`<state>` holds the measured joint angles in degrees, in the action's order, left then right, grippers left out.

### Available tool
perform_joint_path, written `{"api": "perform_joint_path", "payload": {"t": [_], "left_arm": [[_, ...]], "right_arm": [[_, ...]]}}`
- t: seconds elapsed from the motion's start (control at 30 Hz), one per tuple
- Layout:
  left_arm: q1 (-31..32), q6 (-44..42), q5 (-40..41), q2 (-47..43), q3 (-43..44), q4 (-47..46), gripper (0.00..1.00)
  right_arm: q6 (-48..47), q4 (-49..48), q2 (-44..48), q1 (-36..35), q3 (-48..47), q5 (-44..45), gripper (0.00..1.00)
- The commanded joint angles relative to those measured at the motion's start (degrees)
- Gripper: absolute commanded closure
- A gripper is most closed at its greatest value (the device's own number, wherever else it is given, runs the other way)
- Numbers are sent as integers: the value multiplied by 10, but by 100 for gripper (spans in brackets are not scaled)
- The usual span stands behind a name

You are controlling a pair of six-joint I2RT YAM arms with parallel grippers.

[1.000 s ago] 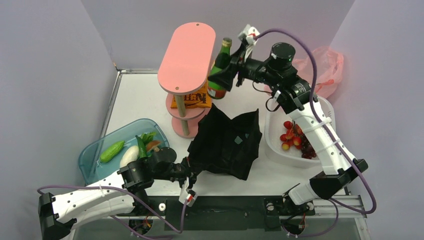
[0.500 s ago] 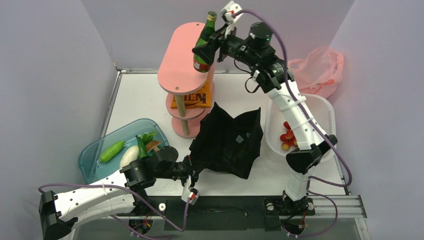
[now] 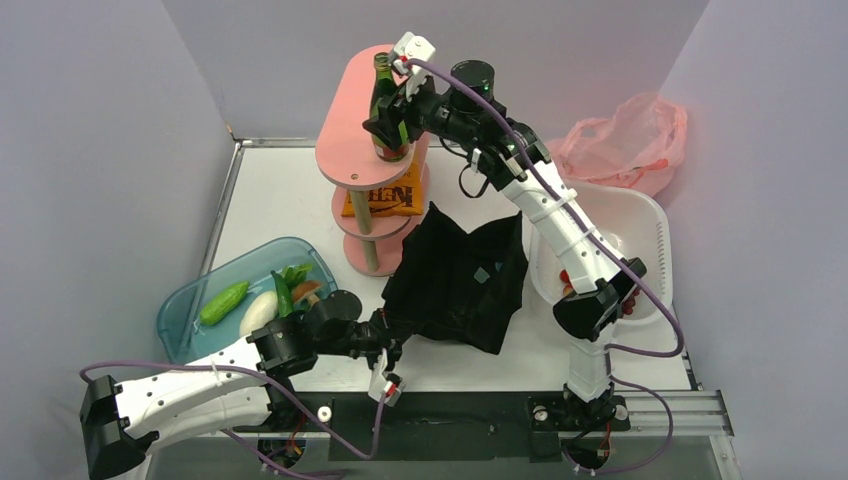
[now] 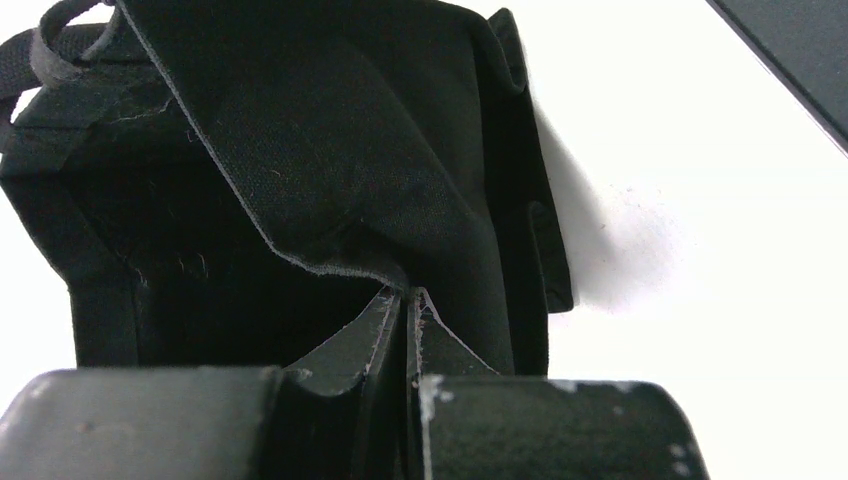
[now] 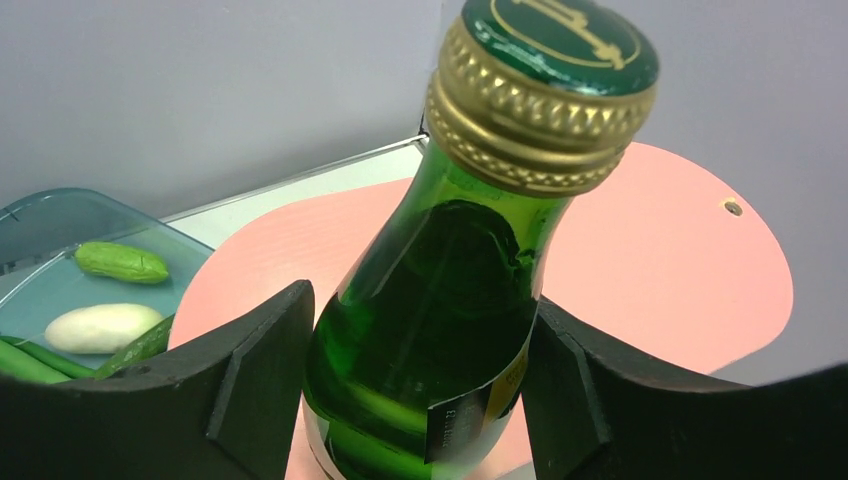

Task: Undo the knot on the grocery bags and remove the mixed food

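R claw [image 5: 415, 375] is closed around the green glass bottle [image 5: 430, 320] below its neck. I hold it upright so the base can land flat on the top tier of the pink shelf [image 3: 352, 125], at 12 o'clock on the desk [image 3: 280, 200]; can't tell if it's touching yet. L claw [image 4: 405, 312] is pinched tight on the black tote [image 3: 460, 285] rim at 6 o'clock, prob. to pin it down. Pink bag [image 3: 625, 145] lies at 2 o'clock.

Left arm [image 3: 190, 392] and right arm [image 3: 560, 215], white link shells, black cylindrical joints, purple cable [image 3: 680, 338] looped along each, white wrist connector [image 3: 413, 46] with red marks, left gripper [image 4: 410, 305] fingers matte black, edges scuffed pale.
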<state>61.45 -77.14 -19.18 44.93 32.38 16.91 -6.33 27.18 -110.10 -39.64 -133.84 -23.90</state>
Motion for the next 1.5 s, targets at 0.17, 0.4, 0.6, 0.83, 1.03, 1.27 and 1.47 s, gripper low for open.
{"api": "perform_joint_path", "payload": {"t": [0.17,0.4,0.6,0.83,1.03,1.27,1.47], "left_arm": [[-2,-3,24,4,1,13,80],[-2,36,40,0,22,22,59],[-2,66,50,-37,34,45,53],[-2,131,38,-94,106,133,48],[-2,222,34,-101,187,235,45],[-2,424,48,-90,240,225,43],[-11,483,68,-88,246,188,43]], "right_arm": [[-29,-87,0,-24,-50,32,100],[-27,-93,-2,-27,-49,42,66],[-26,-93,10,-27,-38,47,40],[-18,-98,24,-27,-37,48,19],[-14,-101,33,-26,-35,47,14],[7,-109,79,-26,-5,33,12],[11,-107,133,-16,41,22,12]]}}
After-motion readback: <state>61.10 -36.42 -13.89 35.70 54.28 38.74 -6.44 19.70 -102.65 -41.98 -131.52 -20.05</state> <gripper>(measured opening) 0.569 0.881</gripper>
